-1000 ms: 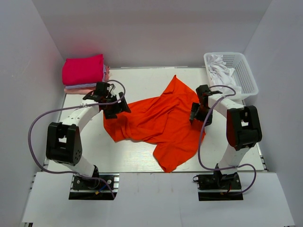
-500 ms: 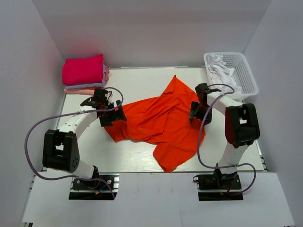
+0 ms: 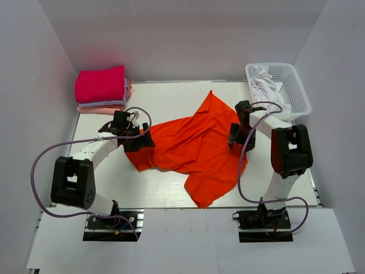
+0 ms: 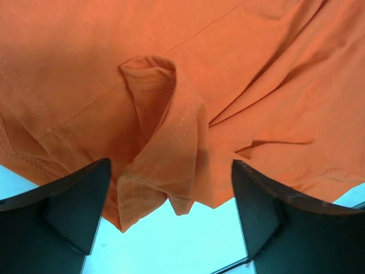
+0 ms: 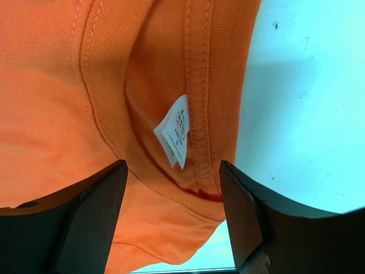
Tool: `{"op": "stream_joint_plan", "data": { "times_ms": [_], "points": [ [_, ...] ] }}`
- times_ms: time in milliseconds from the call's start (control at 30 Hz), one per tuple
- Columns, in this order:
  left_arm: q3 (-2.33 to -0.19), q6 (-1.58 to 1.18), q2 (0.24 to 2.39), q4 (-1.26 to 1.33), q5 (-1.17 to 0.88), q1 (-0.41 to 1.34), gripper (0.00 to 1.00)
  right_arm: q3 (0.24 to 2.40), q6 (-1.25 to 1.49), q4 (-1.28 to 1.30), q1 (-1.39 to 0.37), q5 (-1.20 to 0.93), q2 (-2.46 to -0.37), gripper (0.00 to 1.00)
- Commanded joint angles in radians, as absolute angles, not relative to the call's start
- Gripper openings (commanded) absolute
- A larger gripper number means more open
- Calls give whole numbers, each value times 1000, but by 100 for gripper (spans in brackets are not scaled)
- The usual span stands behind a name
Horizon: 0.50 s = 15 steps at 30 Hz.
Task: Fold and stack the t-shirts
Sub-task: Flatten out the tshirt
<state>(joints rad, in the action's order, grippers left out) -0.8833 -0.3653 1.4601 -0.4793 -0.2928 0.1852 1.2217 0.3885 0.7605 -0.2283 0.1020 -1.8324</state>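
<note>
The orange shirt is lying crumpled mid-desk, not yet folded. I am holding my left fingers spread wide and gripping nothing, straddling a doubled-over hem at the shirt's left edge. My right fingers, less wide and empty, are bracketing the collar beside its label at the right edge. They are sitting at opposite edges, probably so the cloth can be pinched and pulled flat. The folded shirts are sitting stacked at the far left; a basket is standing far right.
</note>
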Motion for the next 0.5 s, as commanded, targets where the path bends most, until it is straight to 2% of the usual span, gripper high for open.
{"op": "stream_joint_plan", "data": {
  "times_ms": [0,33,100,133,200,400,467],
  "points": [
    [-888,-344,1416,-436,-325,183,93,1253,385,784,-224,103,-1798,71],
    [-888,-344,1405,-436,-325,183,86,1252,382,785,-224,106,-1799,71],
    [-888,-353,1373,-448,-325,183,77,1249,380,788,-225,110,-1799,71],
    [-873,-353,1359,-448,-325,183,68,1249,379,787,-224,109,-1799,71],
    [-864,-353,1338,-462,-334,183,62,1243,382,781,-225,107,-1802,71],
    [-864,-353,1318,-528,-334,183,52,1241,376,781,-225,106,-1799,71],
    [-850,-353,1307,-528,-344,183,52,1239,374,781,-225,109,-1795,71]
  ]
}}
